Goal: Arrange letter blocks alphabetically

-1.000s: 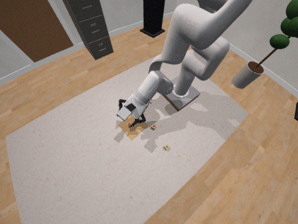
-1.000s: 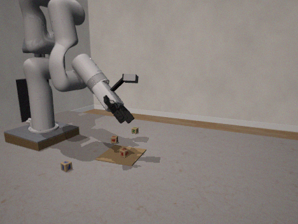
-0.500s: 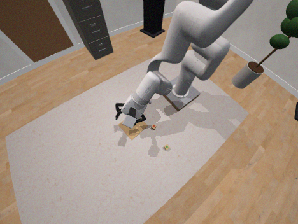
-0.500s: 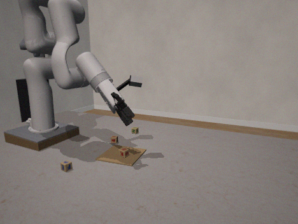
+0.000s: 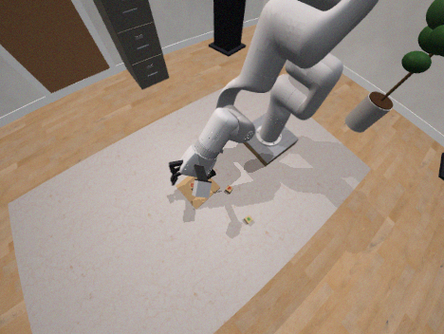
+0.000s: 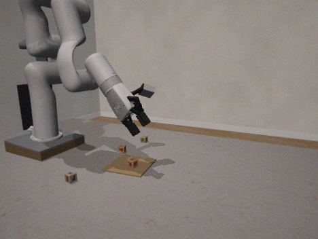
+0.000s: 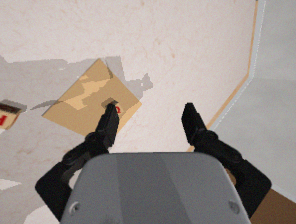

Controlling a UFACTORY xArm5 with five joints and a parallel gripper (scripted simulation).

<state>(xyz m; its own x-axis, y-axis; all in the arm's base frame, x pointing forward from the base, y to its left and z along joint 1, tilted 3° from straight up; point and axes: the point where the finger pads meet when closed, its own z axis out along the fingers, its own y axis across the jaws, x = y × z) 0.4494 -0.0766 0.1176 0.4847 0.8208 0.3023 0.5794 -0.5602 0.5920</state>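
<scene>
Black at the gripper (image 5: 193,178) (image 6: 140,127) (image 7: 150,111), spread fully open, gripping nothing. Tilted above the tan mat (image 5: 196,204) (image 6: 117,166) (image 7: 75,105). Below the hand, on that mat, just one red-lettered block (image 5: 192,185) (image 6: 132,163) (image 7: 117,109). Lower than the hand too, off the mat: another red-lettered block (image 5: 229,189) (image 6: 121,149) (image 7: 9,117), a green-lettered block (image 5: 249,220) (image 6: 144,139), a blue-lettered block (image 6: 71,177).

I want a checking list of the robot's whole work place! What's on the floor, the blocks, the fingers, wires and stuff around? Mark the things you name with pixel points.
Surface: pale, speckled; shadows across it.
Mat: tan square (image 5: 197,203) (image 6: 117,170) (image 7: 75,102), lying flat.
Block on mat: red-marked (image 6: 132,163), alone there.
Blocks off mat: red-marked (image 5: 229,189) (image 6: 121,149), green-marked (image 5: 249,220) (image 6: 144,139), blue-marked (image 6: 71,177).
Clutter: nothing seen.
Fingers (image 5: 194,176) (image 6: 137,126): open, empty, above the surface.
Cables: nothing seen.
Surroundings: filing cabinet (image 5: 141,45), potted plant (image 5: 364,114), walls.
</scene>
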